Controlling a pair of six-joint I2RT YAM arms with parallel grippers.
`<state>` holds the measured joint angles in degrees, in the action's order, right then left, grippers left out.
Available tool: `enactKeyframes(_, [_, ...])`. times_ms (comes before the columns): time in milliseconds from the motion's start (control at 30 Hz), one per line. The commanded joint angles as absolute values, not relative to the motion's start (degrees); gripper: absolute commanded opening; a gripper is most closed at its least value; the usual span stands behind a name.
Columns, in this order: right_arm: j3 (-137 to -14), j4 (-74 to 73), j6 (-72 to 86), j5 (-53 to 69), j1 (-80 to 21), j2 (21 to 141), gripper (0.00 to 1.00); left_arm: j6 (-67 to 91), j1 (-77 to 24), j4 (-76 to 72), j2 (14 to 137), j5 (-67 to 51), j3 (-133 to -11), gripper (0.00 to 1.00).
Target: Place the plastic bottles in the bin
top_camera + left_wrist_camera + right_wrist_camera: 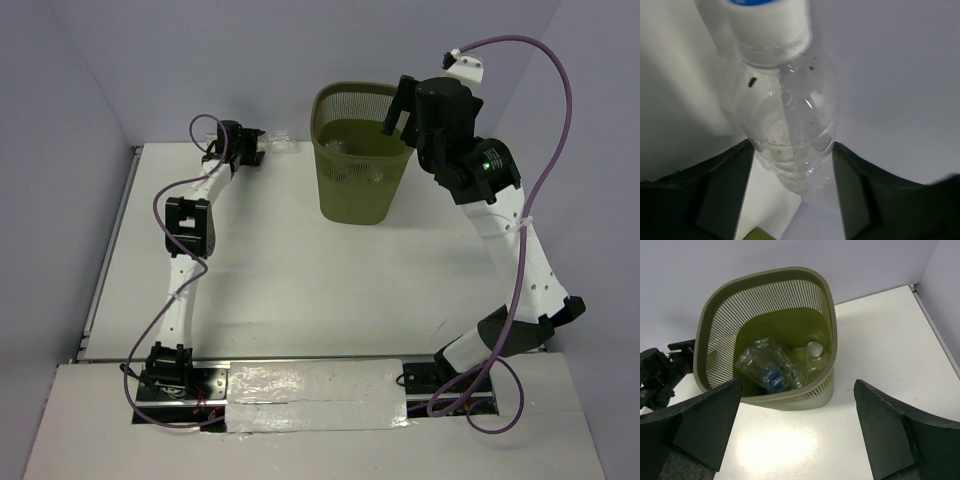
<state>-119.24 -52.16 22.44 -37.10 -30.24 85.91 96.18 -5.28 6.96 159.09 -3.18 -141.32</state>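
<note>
A clear plastic bottle [790, 130] with a white cap lies on the table at the far left back, seen faintly in the top view as the bottle [281, 143]. My left gripper [792, 150] has both fingers pressed against its sides, and shows as the left gripper [260, 146] beside it. The olive mesh bin [360, 190] stands at the back centre. Inside the bin [767, 282] lie a blue-labelled bottle [765, 372], a second clear one [790, 367] and a third with its cap up [814, 350]. My right gripper [797, 385] hangs open over the bin's near rim, at the bin's right edge [393, 118], holding nothing.
Grey walls close the table at the back and on both sides. A metal rail [108, 250] runs along the left edge. Taped sheeting [315, 395] covers the near edge between the arm bases. Purple cables [560, 130] loop off both arms.
</note>
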Motion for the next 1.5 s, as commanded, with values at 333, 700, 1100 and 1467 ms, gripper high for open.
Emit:
enactKeyframes(333, [-117.3, -54.3, 23.9, -39.2, -30.5, 81.3, 1.00, 87.2, -7.2, 2.3, 140.7, -0.3, -122.4, 0.57])
enactKeyframes(700, [-106.4, -53.2, 26.5, -38.7, -30.8, 71.3, 1.00, 59.7, -9.0, 15.0, 113.2, 0.4, -116.2, 0.56])
enactKeyframes(1100, [-100.8, -56.5, 28.5, -38.4, -30.8, 65.0, 1.00, 37.2, -15.7, 26.5, 109.9, -10.6, -141.4, 0.56])
enactKeyframes(1467, [-98.6, -62.7, 32.0, -40.4, -30.8, 59.3, 1.00, 40.2, -26.9, 18.3, 118.9, -12.7, -144.1, 0.57])
